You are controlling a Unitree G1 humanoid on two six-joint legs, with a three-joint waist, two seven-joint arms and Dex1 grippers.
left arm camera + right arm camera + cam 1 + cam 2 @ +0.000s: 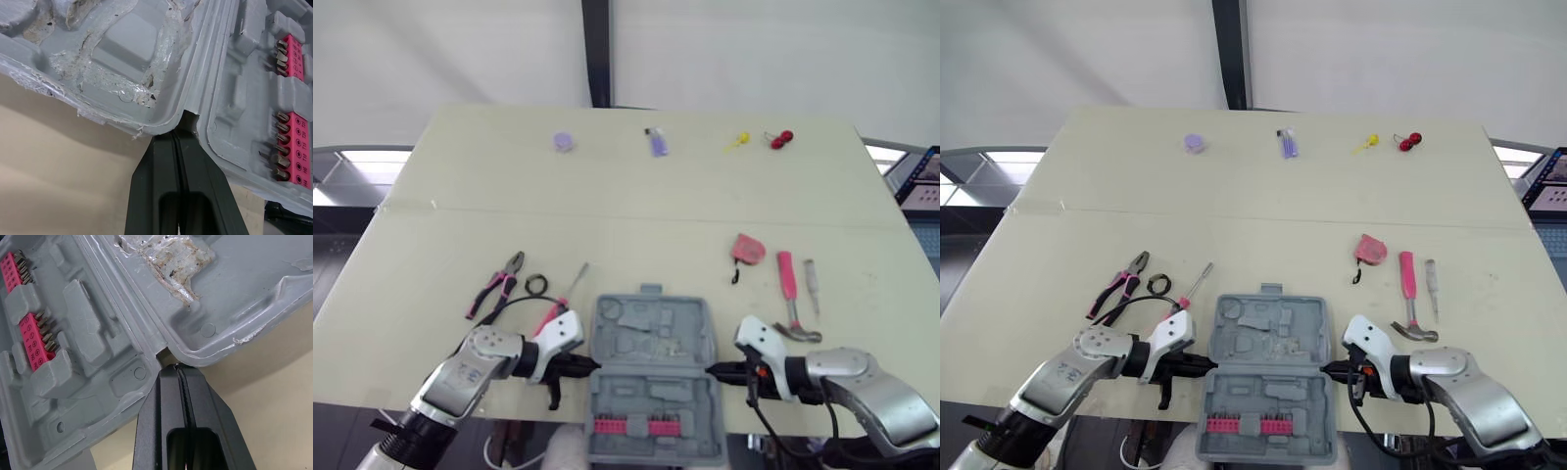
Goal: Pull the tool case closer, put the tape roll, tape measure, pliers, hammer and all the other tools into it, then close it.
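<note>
The grey tool case lies open at the table's front edge, its base with pink bit strips hanging over the edge. My left gripper is shut on the hinge notch on the case's left side. At the right hinge notch my right gripper is shut the same way. Pliers, a black tape roll and a pink-handled screwdriver lie left of the case. To its right are the pink tape measure, the hammer and a small screwdriver.
Small items line the table's far side: a purple disc, a purple piece, a yellow piece and a red one. A seam crosses the tabletop behind the tools.
</note>
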